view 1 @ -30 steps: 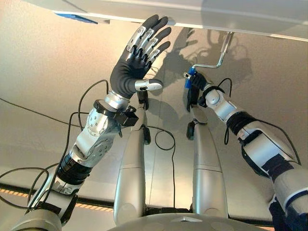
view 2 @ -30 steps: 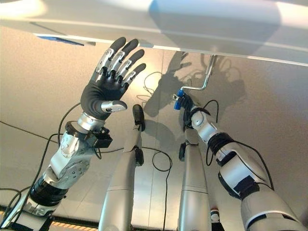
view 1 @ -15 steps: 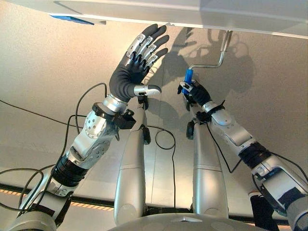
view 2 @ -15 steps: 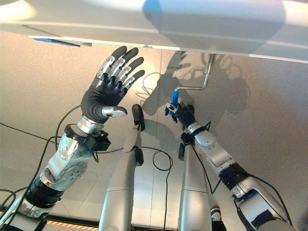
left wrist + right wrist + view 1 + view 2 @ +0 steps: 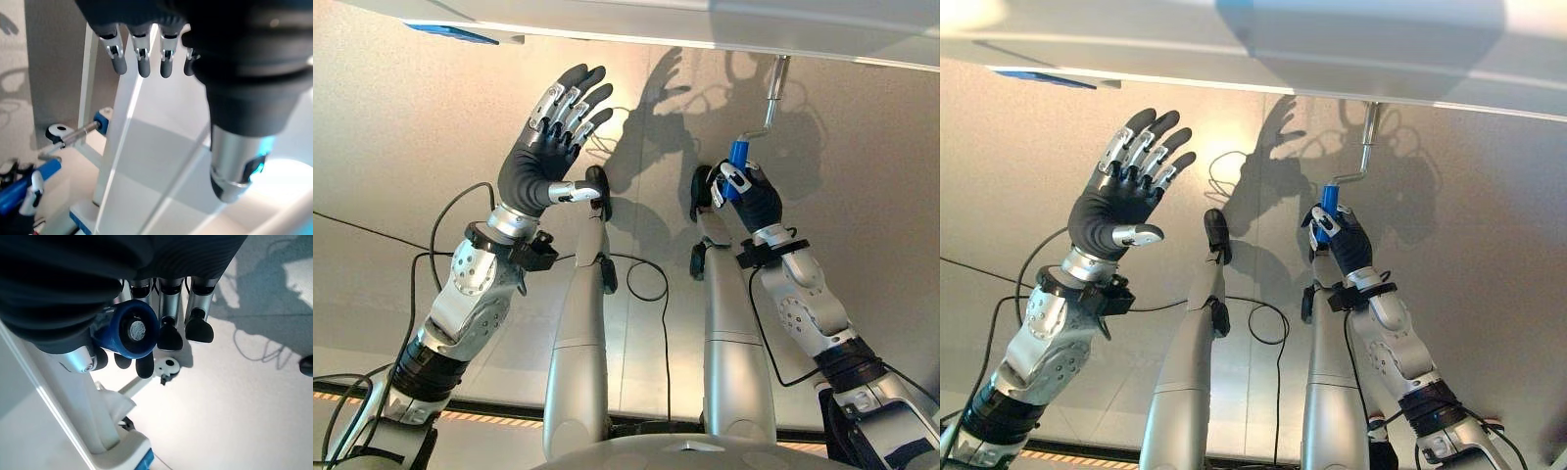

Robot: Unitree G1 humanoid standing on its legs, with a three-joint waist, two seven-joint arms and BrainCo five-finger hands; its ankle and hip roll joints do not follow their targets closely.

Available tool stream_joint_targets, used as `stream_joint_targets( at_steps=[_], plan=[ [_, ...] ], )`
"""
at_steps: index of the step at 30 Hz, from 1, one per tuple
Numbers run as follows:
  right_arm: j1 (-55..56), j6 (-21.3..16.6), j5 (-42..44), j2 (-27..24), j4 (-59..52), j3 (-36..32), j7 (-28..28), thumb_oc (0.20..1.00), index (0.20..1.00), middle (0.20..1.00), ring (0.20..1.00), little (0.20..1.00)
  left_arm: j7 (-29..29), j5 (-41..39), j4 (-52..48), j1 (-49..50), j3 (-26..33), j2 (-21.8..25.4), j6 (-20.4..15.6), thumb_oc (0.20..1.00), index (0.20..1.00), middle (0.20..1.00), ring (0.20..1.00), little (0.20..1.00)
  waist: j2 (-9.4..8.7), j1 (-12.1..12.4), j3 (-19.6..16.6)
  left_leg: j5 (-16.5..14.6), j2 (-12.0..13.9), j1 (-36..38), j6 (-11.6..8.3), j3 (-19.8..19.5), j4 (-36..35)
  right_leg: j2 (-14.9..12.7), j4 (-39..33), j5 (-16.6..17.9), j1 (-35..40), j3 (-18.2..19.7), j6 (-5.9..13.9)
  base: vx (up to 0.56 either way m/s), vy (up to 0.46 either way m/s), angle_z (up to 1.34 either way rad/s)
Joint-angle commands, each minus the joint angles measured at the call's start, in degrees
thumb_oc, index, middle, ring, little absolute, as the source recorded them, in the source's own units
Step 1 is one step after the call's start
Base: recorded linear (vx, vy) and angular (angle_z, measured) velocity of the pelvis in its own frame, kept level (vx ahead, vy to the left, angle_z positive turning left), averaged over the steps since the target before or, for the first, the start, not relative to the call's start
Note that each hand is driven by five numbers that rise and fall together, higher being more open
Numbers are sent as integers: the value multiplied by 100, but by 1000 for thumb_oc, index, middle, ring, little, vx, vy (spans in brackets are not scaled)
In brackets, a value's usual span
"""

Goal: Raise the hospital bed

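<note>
The bed's white foot rail (image 5: 705,20) runs across the top of the eye views. Below it hangs a metal crank (image 5: 773,93) ending in a blue grip (image 5: 737,155). My right hand (image 5: 756,201) is shut on that grip; in the right wrist view its fingers (image 5: 170,328) curl round the grip's blue end (image 5: 132,330). My left hand (image 5: 543,162) is raised in the air to the left of the crank, below the rail and touching nothing. It is open, with its fingers (image 5: 139,56) straight in the left wrist view.
A blue fitting (image 5: 450,32) sits under the rail at the top left. The same metal crank's shaft (image 5: 73,134), with a blue collar, sticks out of the white bed frame (image 5: 112,161). A small castor (image 5: 166,367) stands on the pale floor.
My right hand has swung the blue grip round to the right, so the crank arm now points up and down. My left hand has dropped leftward away from the rail.
</note>
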Motion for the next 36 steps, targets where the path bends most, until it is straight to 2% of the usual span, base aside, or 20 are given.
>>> stream_joint_targets(
  at_steps=[1, 5, 8, 9, 12, 19, 25, 26, 31, 32, 36],
  plan=[
    [-507, -1016, 62, -231, -264, -1518, -792, 200, 200, 200, 200, 200, -127, -122, -543, 106, 311, 0, -219, 1000, 1000, 1000, 1000, 1000, -66, -143, -67, -983, -97, 255, 67, 195, 939, 142, -785, 470, 514, -51, 378, 9, -33, 0],
    [-657, -993, -180, -331, 85, -1653, -1100, 200, 200, 200, 200, 200, -89, -103, -584, 118, 432, -30, -242, 1000, 1000, 1000, 1000, 1000, -64, -131, -67, -992, -90, 250, 64, 196, 936, 159, -756, 440, 499, -63, 367, 0, 0, 0],
    [-782, -905, -512, -607, 617, -1815, -1372, 200, 200, 200, 200, 200, -92, -105, -627, 137, 507, -34, -246, 1000, 1000, 1000, 1000, 1000, -77, -117, -67, -986, -78, 241, 53, 173, 930, 163, -743, 424, 502, -87, 366, -1, -27, 1],
    [-859, -799, -777, -866, 1075, -1883, -1599, 200, 200, 200, 200, 200, -114, -106, -670, 159, 516, 0, -233, 1000, 1000, 1000, 1000, 1000, -79, -100, -67, -984, -73, 236, 46, 153, 933, 165, -719, 407, 497, -97, 358, 3, -39, 3],
    [-1035, -726, -976, -1156, 1528, -1881, -1777, 200, 200, 200, 200, 200, -158, -145, -740, 185, 530, 39, -215, 1000, 1000, 1000, 1000, 1000, -70, -83, -67, -980, -67, 238, 35, 133, 926, 174, -692, 389, 490, -128, 346, 0, 0, 0],
    [-1224, -454, -1341, -1745, 2401, -1664, -1768, 200, 200, 200, 200, 200, -207, -134, -766, 179, 484, 254, -210, 1000, 1000, 1000, 1000, 1000, -48, -57, -67, -970, -49, 249, 19, 110, 938, 182, -597, 343, 476, -156, 341, 0, 0, 0],
    [-1536, -172, -1499, -2306, 3673, -1241, -1692, 200, 200, 200, 200, 200, -280, -128, -778, 75, 246, 564, -186, 1000, 1000, 1000, 1000, 1000, -49, -40, -67, -919, -30, 307, -14, 105, 870, 173, -610, 346, 533, -200, 340, 0, 0, 0],
    [-1439, -66, -1786, -2417, 3682, -1144, -1691, 200, 200, 200, 200, 200, -277, -74, -781, 71, 242, 605, -185, 1000, 1000, 1000, 1000, 1000, -58, -56, -67, -895, -25, 322, -26, 99, 837, 175, -637, 356, 544, -212, 344, 0, 0, 0],
    [-1423, 150, -2277, -2575, 4197, -1046, -1834, 200, 200, 200, 200, 200, -272, -29, -727, -19, 159, 648, -179, 1000, 1000, 1000, 1000, 1000, -64, -70, -67, -879, -28, 324, -28, 90, 827, 183, -650, 366, 550, -225, 351, 0, 0, 0],
    [-1495, 174, -2163, -2598, 4574, -1002, -1793, 200, 200, 200, 200, 200, -283, -19, -703, -69, 82, 679, -181, 1000, 1000, 1000, 1000, 1000, -55, -70, -67, -872, -26, 327, -30, 89, 818, 181, -653, 370, 540, -235, 353, 0, 6, -3],
    [-1411, 213, -2052, -2544, 4926, -1026, -1761, 200, 200, 200, 200, 200, -262, 10, -693, -94, 28, 676, -181, 1000, 1000, 1000, 1000, 1000, -53, -78, -67, -872, -36, 340, -28, 92, 821, 185, -643, 368, 546, -226, 351, 0, 0, -1]
  ],
)
